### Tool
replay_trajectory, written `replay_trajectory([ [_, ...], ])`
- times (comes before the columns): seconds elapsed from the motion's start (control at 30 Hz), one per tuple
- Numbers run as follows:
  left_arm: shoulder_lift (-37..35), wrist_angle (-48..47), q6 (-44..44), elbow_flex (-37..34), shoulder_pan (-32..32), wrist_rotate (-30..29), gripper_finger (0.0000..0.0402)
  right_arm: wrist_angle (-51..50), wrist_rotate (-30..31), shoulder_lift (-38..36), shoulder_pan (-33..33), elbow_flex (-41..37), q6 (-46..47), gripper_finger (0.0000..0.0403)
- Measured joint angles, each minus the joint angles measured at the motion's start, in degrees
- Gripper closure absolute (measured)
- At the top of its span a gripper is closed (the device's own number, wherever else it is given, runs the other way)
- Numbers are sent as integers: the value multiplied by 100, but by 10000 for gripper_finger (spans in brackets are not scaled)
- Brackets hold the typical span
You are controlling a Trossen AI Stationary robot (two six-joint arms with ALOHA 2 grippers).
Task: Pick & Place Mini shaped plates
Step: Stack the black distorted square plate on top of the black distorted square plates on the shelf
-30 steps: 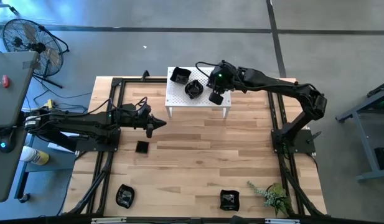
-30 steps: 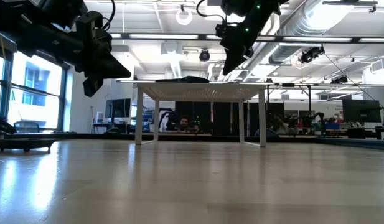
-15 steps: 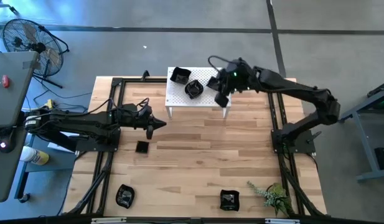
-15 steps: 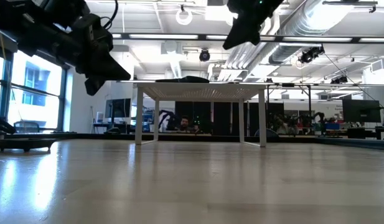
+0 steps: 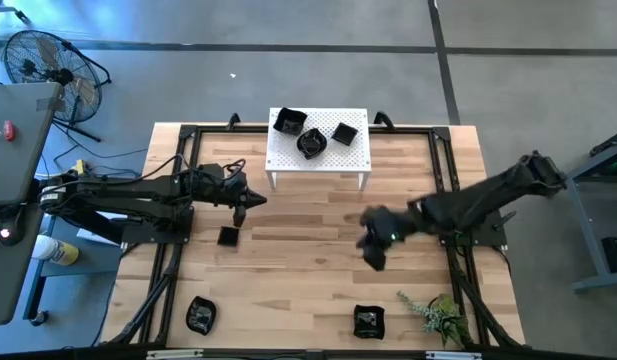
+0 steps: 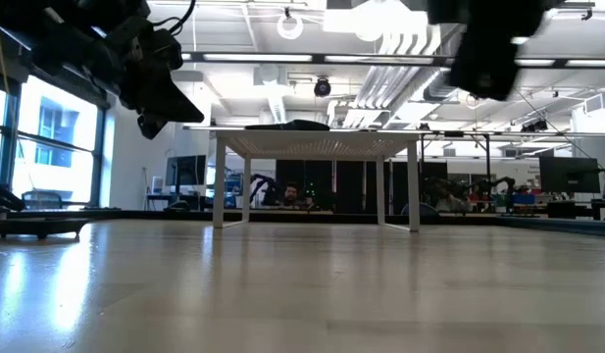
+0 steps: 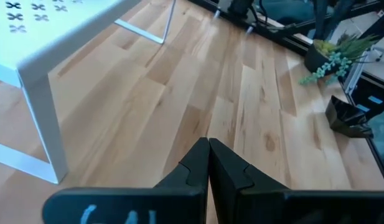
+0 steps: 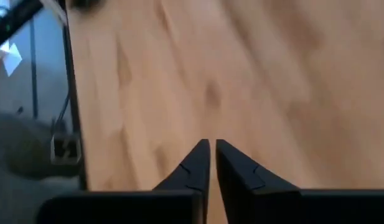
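Note:
Three glossy black mini plates sit flat on the white perforated stand (image 5: 318,160): a square plate (image 5: 288,122), a round wavy plate (image 5: 310,143) and a small square plate (image 5: 344,133). On the table lie a small square plate (image 5: 228,236), a plate (image 5: 200,314) near the near-left corner and a plate (image 5: 368,321) at the near edge, which also shows as a dark plate (image 7: 347,118). My left gripper (image 5: 256,200) (image 7: 208,146) hovers shut and empty left of the stand. My right gripper (image 5: 373,250) (image 8: 210,146) is shut and empty over the right-middle boards.
A small green plant (image 5: 443,315) stands at the near-right corner beside the near-edge plate. The stand's legs (image 6: 219,186) rise from the far middle of the table. Black frame rails (image 5: 173,250) run along both sides. Bare boards lie between the stand and the near edge.
My right arm has swung fast away from above the stand's right end, toward the near edge and down, to the table's right-middle. The small square plate it covered now shows lying on the stand. My left gripper has barely moved.

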Motion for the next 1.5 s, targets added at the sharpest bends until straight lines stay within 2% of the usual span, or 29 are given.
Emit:
replay_trajectory([
  [0.13,0,-49,20,0,0,83,397,39,52,103,892,-376,1197,342],
  [0.23,0,-181,39,-1,1,144,397,223,-8,282,1368,-535,1529,311],
  [0.37,-2,-337,39,-2,0,143,397,688,-334,769,1662,-549,1359,284],
  [0.57,0,-333,36,-4,2,207,397,945,-967,1738,1772,-76,607,278],
  [0.8,0,-334,-24,-7,0,316,397,936,-1210,2476,1864,332,241,305],
  [1.07,0,-332,-24,-7,0,316,397,936,-1139,2601,1843,337,315,379],
  [1.17,0,-332,-49,-7,0,314,397,940,-1136,2502,1793,337,329,398],
  [1.3,0,-332,-78,-7,0,314,397,931,-1117,2177,1598,337,470,396],
  [1.5,0,-328,-153,-7,0,312,397,746,-1070,1196,950,337,691,397],
])
